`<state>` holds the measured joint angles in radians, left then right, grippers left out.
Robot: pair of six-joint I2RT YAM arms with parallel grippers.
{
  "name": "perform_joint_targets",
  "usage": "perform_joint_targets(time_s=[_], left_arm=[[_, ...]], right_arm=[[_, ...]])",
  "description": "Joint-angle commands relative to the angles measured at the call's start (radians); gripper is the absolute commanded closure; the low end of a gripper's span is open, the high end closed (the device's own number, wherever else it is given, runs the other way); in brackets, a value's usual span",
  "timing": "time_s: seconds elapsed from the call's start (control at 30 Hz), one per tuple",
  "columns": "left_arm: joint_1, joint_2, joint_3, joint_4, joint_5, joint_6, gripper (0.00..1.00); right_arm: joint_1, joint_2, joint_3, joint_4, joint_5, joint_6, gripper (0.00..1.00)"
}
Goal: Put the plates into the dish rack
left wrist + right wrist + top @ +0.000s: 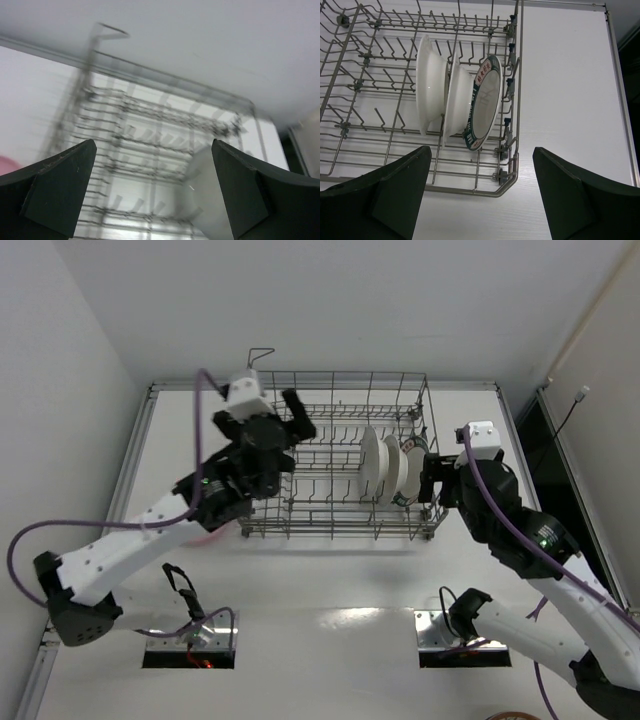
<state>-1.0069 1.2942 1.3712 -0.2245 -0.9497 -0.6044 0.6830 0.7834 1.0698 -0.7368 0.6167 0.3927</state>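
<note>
The grey wire dish rack (330,522) stands mid-table. Two white plates (372,462) and the teal-rimmed plate (410,468) stand on edge in its right end. A sliver of the pink plate (207,531) shows on the table left of the rack, under my left arm, and at the left wrist view's edge (6,163). My left gripper (265,412) is open and empty above the rack's left end; its view is blurred, showing the rack (125,107) and a white plate (205,195). My right gripper (430,480) is open and empty beside the rack's right side, above the teal-rimmed plate (485,102) and the white plates (430,90).
The rack's raised corner loop (262,353) stands at its back left. The table has raised rails at the left (130,470) and back. A dark gap (545,445) lies beyond the right edge. The arm mounts with cables (190,640) sit at the near edge.
</note>
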Motion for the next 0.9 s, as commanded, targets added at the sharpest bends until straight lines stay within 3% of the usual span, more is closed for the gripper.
perform_joint_targets(time_s=[0.0, 0.07, 0.2, 0.33, 0.5, 0.87], left_arm=[[0.199, -0.158, -0.018, -0.321, -0.132, -0.022, 0.00], [0.238, -0.183, -0.061, -0.337, -0.104, -0.035, 0.00], [0.498, -0.219, -0.145, -0.377, 0.058, -0.070, 0.00], [0.706, -0.089, -0.155, -0.411, 0.228, -0.066, 0.00], [0.918, 0.118, -0.233, -0.328, 0.570, 0.002, 0.00], [1.030, 0.405, -0.244, -0.254, 0.841, -0.009, 0.00]], right_arm=[[-0.002, 0.002, -0.001, 0.031, -0.009, -0.002, 0.19], [-0.002, 0.002, -0.001, 0.031, -0.018, -0.002, 0.19], [-0.002, 0.002, -0.001, 0.040, -0.018, -0.002, 0.19], [-0.002, -0.009, -0.001, 0.031, -0.018, -0.002, 0.19], [-0.002, -0.018, -0.001, 0.022, -0.018, -0.011, 0.19], [-0.002, -0.018, -0.001, 0.022, -0.009, -0.020, 0.19]])
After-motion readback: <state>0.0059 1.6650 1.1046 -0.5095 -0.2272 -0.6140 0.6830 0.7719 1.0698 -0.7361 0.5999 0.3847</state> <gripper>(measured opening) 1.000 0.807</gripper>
